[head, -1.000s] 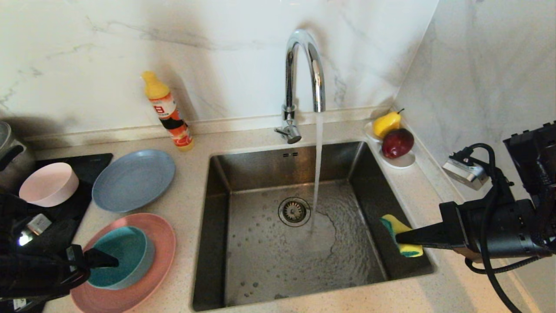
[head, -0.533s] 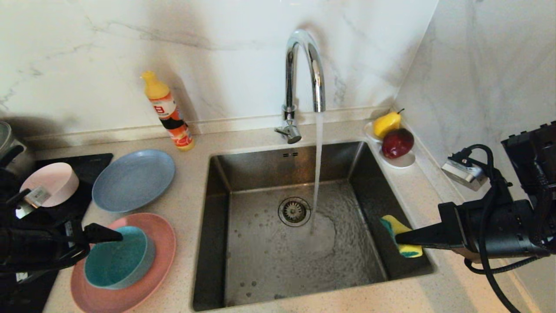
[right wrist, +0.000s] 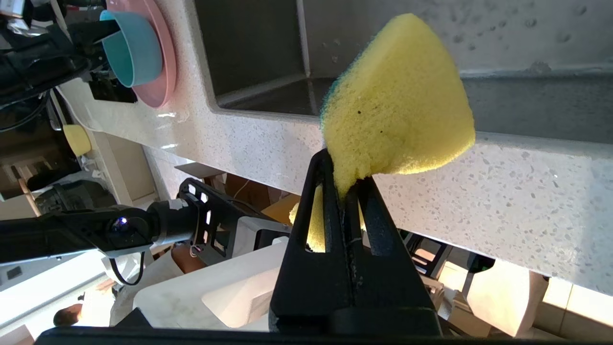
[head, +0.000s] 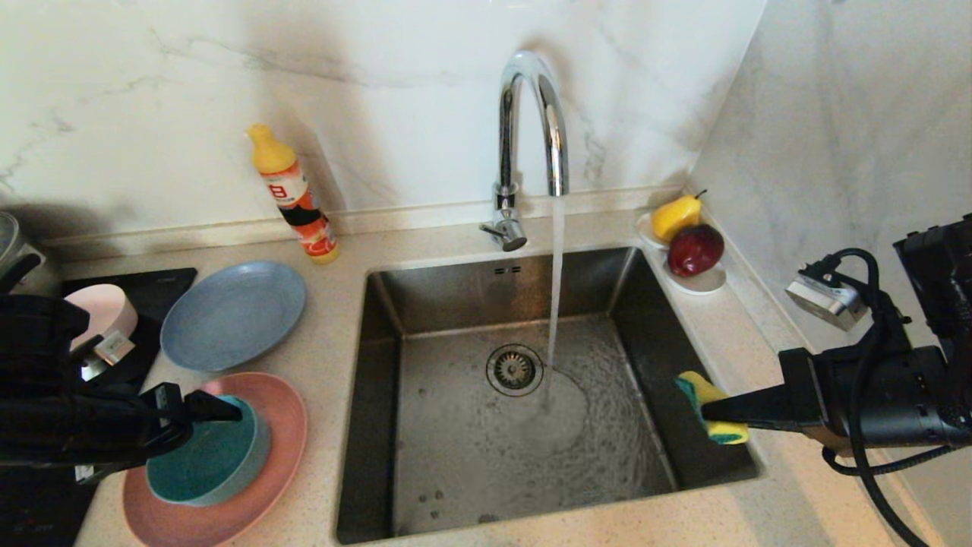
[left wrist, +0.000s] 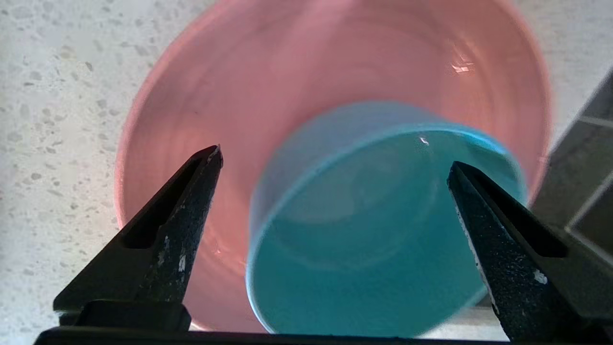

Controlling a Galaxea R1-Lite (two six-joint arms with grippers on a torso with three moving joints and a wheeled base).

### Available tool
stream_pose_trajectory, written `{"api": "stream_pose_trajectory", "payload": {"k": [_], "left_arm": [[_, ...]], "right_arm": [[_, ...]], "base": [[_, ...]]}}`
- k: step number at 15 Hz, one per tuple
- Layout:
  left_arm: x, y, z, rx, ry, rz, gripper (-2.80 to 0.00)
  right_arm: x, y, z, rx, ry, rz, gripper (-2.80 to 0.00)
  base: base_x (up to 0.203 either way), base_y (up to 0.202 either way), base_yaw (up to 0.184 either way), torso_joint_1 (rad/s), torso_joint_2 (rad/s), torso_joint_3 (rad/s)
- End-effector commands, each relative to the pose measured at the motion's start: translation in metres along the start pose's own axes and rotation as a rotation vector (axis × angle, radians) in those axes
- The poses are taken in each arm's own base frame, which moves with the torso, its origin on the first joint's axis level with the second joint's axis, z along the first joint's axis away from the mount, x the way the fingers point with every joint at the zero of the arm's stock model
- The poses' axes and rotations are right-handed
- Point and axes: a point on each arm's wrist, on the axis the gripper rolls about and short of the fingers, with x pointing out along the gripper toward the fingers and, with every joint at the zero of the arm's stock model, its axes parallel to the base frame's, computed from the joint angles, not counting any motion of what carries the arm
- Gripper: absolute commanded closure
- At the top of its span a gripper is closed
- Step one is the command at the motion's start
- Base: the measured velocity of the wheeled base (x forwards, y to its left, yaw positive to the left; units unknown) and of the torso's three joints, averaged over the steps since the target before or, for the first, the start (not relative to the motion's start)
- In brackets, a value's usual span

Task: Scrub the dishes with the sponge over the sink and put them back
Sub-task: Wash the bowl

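Note:
A teal bowl point(head: 209, 460) sits on the salmon-pink plate point(head: 266, 486) on the counter left of the sink point(head: 493, 296). My left gripper point(head: 228, 416) hovers open above that bowl. In the left wrist view the left gripper point(left wrist: 335, 157) spans most of the teal bowl point(left wrist: 364, 239), one finger over the plate point(left wrist: 215, 86), the other near the bowl's far rim, gripping nothing. The blue-grey plate point(head: 231, 313) and pale pink bowl point(head: 114, 308) lie further back. My right gripper point(head: 706, 414) is shut on the yellow sponge point(head: 710, 403) over the sink's right side; the sponge point(right wrist: 397, 100) bulges out of the right gripper point(right wrist: 342, 170).
Water runs from the chrome faucet point(head: 531, 129) into the basin near the drain strainer point(head: 515, 370). An orange dish soap bottle point(head: 292, 194) stands behind the plates. A small white dish with a pear point(head: 676, 215) and a red apple point(head: 695, 249) sits at the back right. A black cooktop point(head: 144, 292) lies at far left.
My left gripper has moved to the right and now reaches over the teal bowl, still open. The right gripper with the sponge has shifted slightly right.

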Motion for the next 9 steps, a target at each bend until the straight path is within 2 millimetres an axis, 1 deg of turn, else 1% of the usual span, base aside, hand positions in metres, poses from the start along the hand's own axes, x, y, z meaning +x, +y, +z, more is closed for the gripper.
{"api": "stream_pose_trajectory", "payload": {"k": [1, 5, 9], "left_arm": [[0.006, 0.0023, 0.0, -0.009, 0.019, 0.009, -2.8], [0.0035, 0.0028, 0.0043, 0.003, -0.034, 0.085, -2.8], [0.0005, 0.0058, 0.0069, 0.008, -0.062, 0.124, -2.8]], "right_arm": [[-0.0042, 0.0008, -0.0019, 0.001, -0.006, 0.005, 0.0], [-0.0064, -0.0012, -0.0017, 0.007, -0.016, 0.0, 0.0], [-0.0053, -0.0014, -0.0011, 0.007, -0.014, -0.001, 0.0]], "base": [[0.0, 0.0, 0.0, 0.0, 0.0, 0.0], [0.0, 0.0, 0.0, 0.0, 0.0, 0.0], [0.0, 0.0, 0.0, 0.0, 0.0, 0.0]]}}
